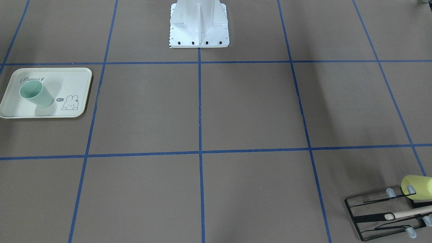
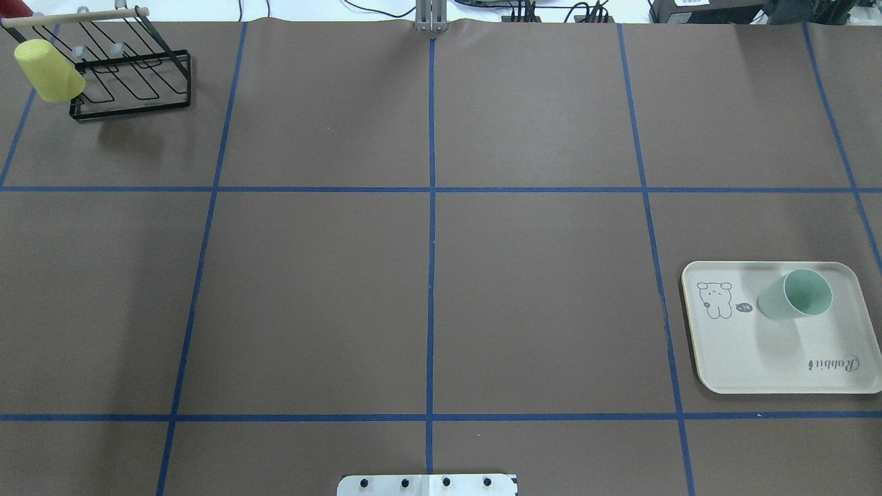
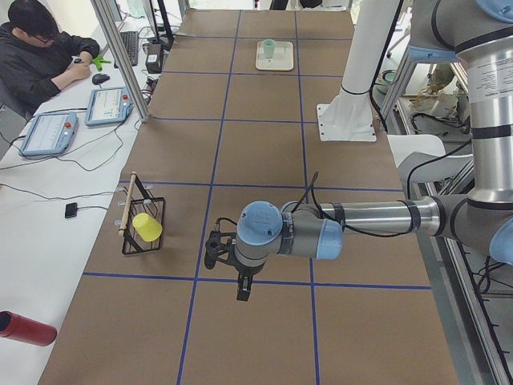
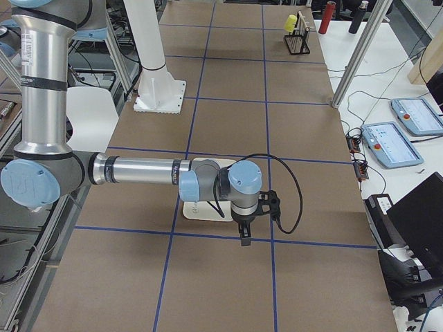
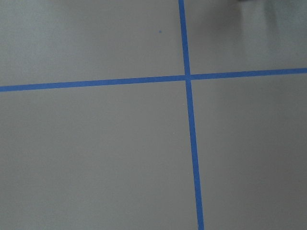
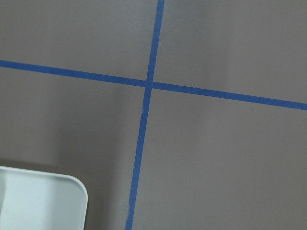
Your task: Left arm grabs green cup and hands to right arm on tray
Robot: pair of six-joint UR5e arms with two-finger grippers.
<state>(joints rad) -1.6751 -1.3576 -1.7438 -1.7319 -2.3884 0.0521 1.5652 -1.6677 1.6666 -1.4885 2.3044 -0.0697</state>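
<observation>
1. Plainly finds the green cup (image 2: 794,296) upright, mouth up, long axis vertical, standing on the tray (image 2: 758,365) by the bench's right edge, nearer the robot's side than the operators'.
2. Places the right gripper (image 4: 243,241) hanging above the bench near that tray (a tray corner shows in its wrist view), so by far the nearer of the two.
3. Places the left gripper (image 3: 243,293) high over the bench's left part, on the side of the wire rack (image 2: 131,76) and yellow-green cup (image 2: 48,60) in the left operators'-edge corner, well apart from the green cup.
4. Cannot tell whether either gripper is spread or closed; grips the green cup with neither.
5. Judges the delivery done as things lie; would demand a reach across the whole bench toward the right edge for any fresh grab by the left arm (image 3: 369,216).
</observation>
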